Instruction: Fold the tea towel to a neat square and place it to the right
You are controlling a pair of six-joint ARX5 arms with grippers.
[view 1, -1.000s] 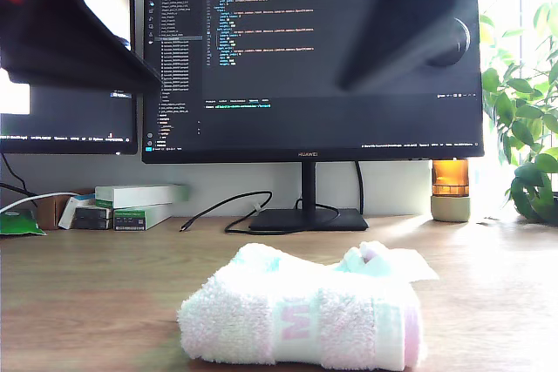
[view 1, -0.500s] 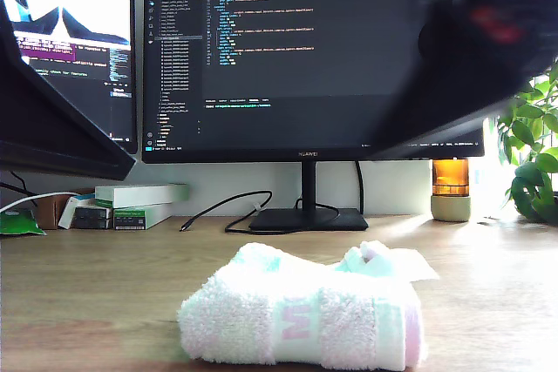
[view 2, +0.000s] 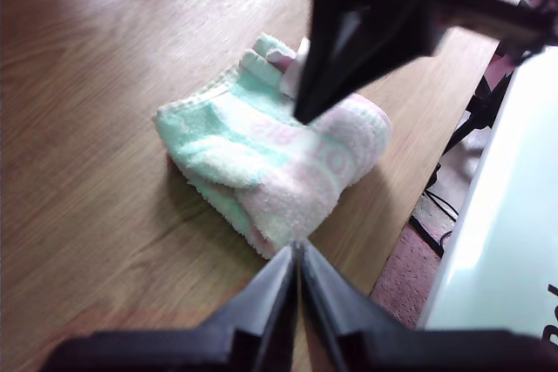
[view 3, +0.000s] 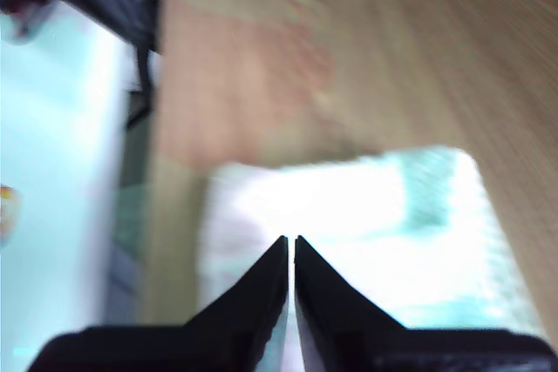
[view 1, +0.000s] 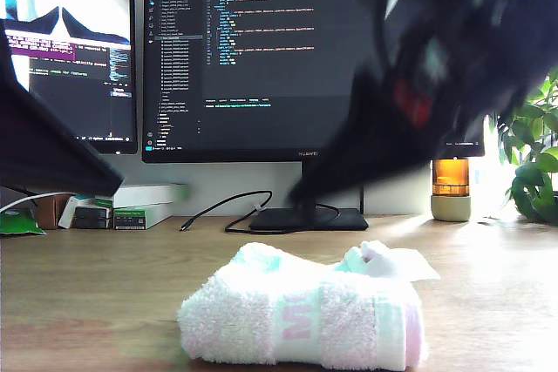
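Observation:
The tea towel (view 1: 301,320) lies folded into a thick bundle on the wooden desk, near the front edge in the exterior view; it is fluffy, pale mint and pink, with pink lettering. Seen from the first wrist view, the towel (view 2: 261,163) sits apart from my first gripper (view 2: 299,254), which is shut and empty. A blurred dark arm (view 1: 436,84) reaches down from the exterior view's right. My second gripper (view 3: 290,246) is shut, hovering just above the towel (view 3: 349,224), with its tip (view 2: 301,115) over the bundle. Another dark arm (view 1: 44,145) fills the exterior view's left edge.
A large monitor (view 1: 253,58) on a stand (view 1: 307,215) and a second screen (view 1: 70,50) stand behind the towel. Boxes (view 1: 139,205) and a black cable (view 1: 222,211) lie at the back; an amber jar (view 1: 451,189) and a plant (view 1: 532,145) are at the exterior view's right. The desk edge (view 2: 384,250) runs beside the towel.
The arm at the exterior view's right swung down and toward the middle, now above the towel. The arm at that view's left dropped lower and outward. The towel has not moved.

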